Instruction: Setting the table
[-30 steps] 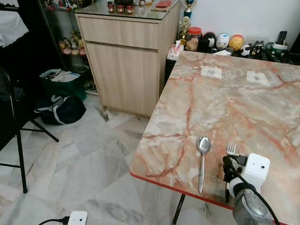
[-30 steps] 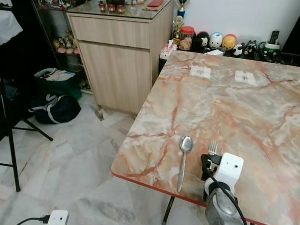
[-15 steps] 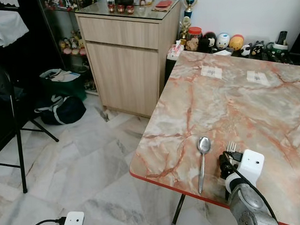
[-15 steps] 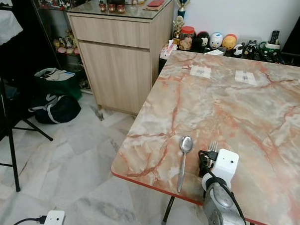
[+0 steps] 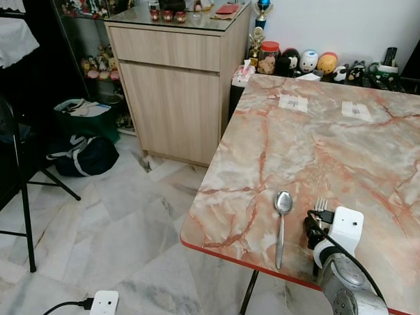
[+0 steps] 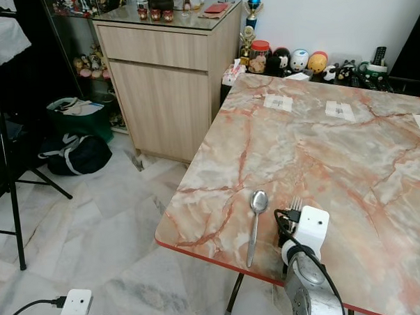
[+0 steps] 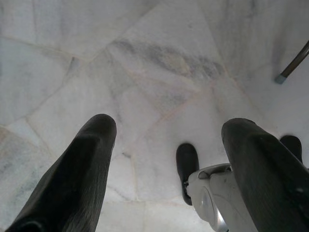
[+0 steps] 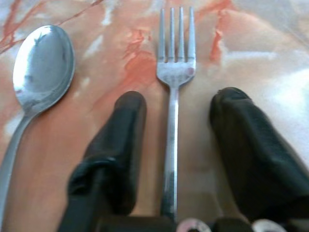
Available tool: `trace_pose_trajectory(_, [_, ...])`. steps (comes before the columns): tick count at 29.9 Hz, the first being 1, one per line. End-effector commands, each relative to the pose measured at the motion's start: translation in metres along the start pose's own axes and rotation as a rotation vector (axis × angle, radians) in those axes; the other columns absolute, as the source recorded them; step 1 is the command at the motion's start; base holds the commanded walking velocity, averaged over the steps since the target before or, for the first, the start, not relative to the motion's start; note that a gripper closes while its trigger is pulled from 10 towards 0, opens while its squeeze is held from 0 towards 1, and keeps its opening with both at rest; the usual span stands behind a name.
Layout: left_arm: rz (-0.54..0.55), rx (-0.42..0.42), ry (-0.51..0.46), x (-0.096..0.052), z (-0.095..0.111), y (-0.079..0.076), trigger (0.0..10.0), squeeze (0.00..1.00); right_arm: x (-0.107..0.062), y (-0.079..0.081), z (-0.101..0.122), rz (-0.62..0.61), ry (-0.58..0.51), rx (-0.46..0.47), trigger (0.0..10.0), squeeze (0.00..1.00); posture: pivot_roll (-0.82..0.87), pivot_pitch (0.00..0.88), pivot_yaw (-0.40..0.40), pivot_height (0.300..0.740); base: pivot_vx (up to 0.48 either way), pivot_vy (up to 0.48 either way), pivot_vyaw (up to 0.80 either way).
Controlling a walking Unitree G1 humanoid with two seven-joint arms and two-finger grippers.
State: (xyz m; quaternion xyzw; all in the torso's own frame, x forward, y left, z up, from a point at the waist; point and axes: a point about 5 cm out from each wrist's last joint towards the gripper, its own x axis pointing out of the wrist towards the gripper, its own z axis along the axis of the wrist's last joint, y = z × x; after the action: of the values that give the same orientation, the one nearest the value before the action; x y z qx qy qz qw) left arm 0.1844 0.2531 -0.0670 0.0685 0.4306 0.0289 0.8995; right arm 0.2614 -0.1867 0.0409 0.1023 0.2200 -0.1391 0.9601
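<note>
Left eye view. Item: marble-patterned table [image 5: 335,145] with a red edge, taking up the right half of the scene. Item: spoon [image 5: 280,224], lying flat near the table's front edge, bowl toward 12 o'clock, handle toward 6. Item: fork [image 5: 321,205], just beside the spoon at its 3 o'clock, tines toward 12; only the tines clear my wrist housing. Item: my right gripper [image 5: 313,231], low over the fork's handle at the table edge. Item: wooden cabinet [image 5: 178,75] at 11 o'clock from the table, with a dark bag [image 5: 84,154] on the marble floor [image 5: 108,225] beside it. Item: row of figurines [image 5: 310,61] at the table's far edge, 12 o'clock.

Right eye view. Same scene; my left arm's white wrist unit [image 6: 76,308] hangs idle at 7 o'clock above the floor.

Left wrist view. Item: my left gripper [image 7: 166,159], fingers spread wide and holding nothing, above grey-white floor tiles. A thin dark leg with a blue-grey foot cuts the corner; I cannot tell what it belongs to.

Right wrist view. Item: fork, flat on the table, handle running between my two fingers [image 8: 118,145]. Fingers stand apart, one on each side of the handle, neither pressing it. Spoon lies parallel just beyond one finger, apart from the fork.
</note>
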Motion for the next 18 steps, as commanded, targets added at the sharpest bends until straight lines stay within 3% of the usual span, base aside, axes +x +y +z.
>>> trace_pose_trajectory(1, [-0.004, -0.005, 0.028, -0.0008, -0.0049, 0.0006, 10.0, 0.0, -0.0002, -0.0024, -0.0186, -0.009, 0.092, 0.001, 0.0, 0.0, 0.08, 0.0, -0.05, 0.74, 0.0, 0.0, 0.0])
trace_pose_trajectory(18, [-0.004, -0.004, 0.036, -0.0027, -0.0094, 0.0043, 10.0, 0.0, -0.0012, 0.0066, -0.0208, 0.015, 0.083, 0.017, 0.0, 0.0, 0.08, 0.0, -0.05, 0.74, 0.0, 0.0, 0.0])
